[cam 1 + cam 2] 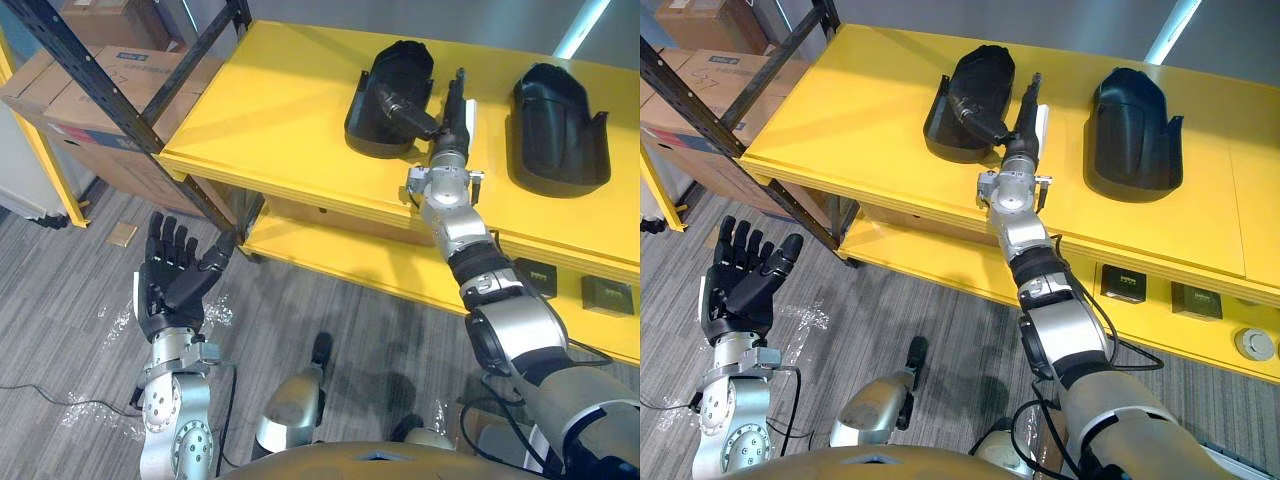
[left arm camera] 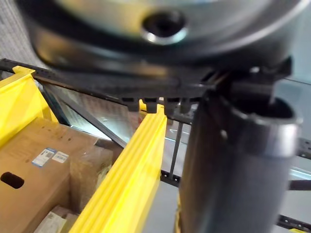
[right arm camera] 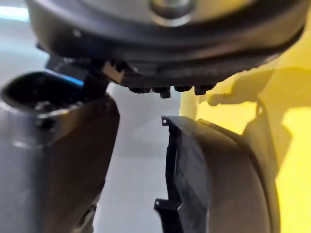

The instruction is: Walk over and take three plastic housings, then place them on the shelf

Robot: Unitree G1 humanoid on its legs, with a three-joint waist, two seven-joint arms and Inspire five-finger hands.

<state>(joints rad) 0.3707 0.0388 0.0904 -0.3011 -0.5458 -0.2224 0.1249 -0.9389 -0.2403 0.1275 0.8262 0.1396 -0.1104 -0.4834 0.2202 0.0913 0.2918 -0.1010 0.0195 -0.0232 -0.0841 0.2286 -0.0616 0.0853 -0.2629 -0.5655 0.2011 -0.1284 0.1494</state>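
Observation:
Two black plastic housings lie on the yellow shelf top (image 1: 270,110): one at the middle (image 1: 395,62), one to the right (image 1: 558,125). My right hand (image 1: 455,112) reaches onto the shelf between them, open with its fingers straight. Its thumb hovers above the middle housing. The right wrist view shows that housing's rim (image 3: 218,179) close beside the thumb (image 3: 53,160). Over the grey floor below the shelf's left corner, my left hand (image 1: 170,280) is raised, open and holding nothing.
A black slanted rack post (image 1: 120,100) crosses in front of stacked cardboard boxes (image 1: 90,90) at the left. The lower yellow shelf holds two small black boxes (image 1: 540,275) (image 1: 607,295) and a white round part (image 1: 1253,343). The shelf top's left half is bare.

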